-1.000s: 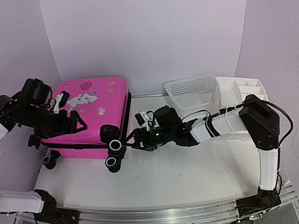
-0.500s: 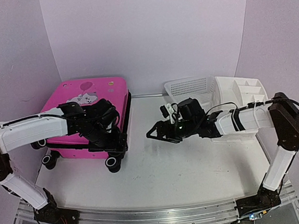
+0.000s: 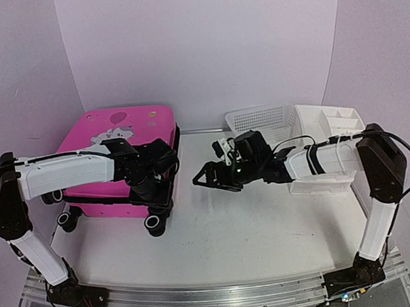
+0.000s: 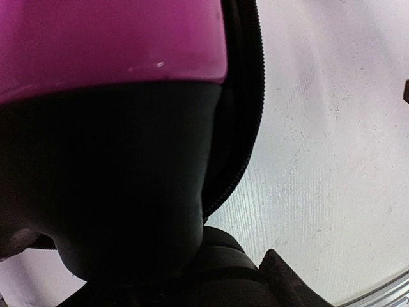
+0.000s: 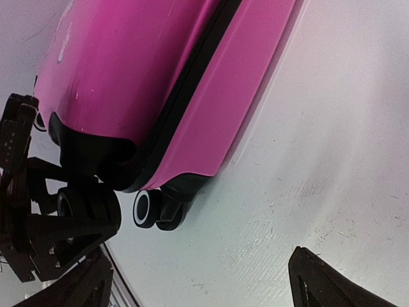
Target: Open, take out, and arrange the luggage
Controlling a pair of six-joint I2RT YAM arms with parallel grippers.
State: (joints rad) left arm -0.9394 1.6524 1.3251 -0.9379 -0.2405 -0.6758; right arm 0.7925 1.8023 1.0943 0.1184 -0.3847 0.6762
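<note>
The luggage (image 3: pixel 111 144), a hot-pink hard-shell suitcase with black zipper trim, lies flat and closed at the table's left. My left gripper (image 3: pixel 156 183) reaches over its lid to the near right corner, pressed against the black wheel housing (image 4: pixel 115 192). That housing fills the left wrist view; only one fingertip (image 4: pixel 284 275) shows, so the jaw gap is hidden. My right gripper (image 3: pixel 205 176) hovers open over bare table just right of the luggage (image 5: pixel 140 70), pointing at it, nothing between its fingers (image 5: pixel 319 278). A black wheel (image 5: pixel 142 208) with a white ring sits at the corner.
A white mesh basket (image 3: pixel 260 123) and a white drawer organizer (image 3: pixel 332 124) stand at the back right, behind the right forearm. The white table (image 3: pixel 233 230) stretches between the arms. Purple walls enclose the back and sides.
My left arm swung from the luggage's left side across its lid to the near right corner. My right gripper backed away from the wheels to the right and opened wider.
</note>
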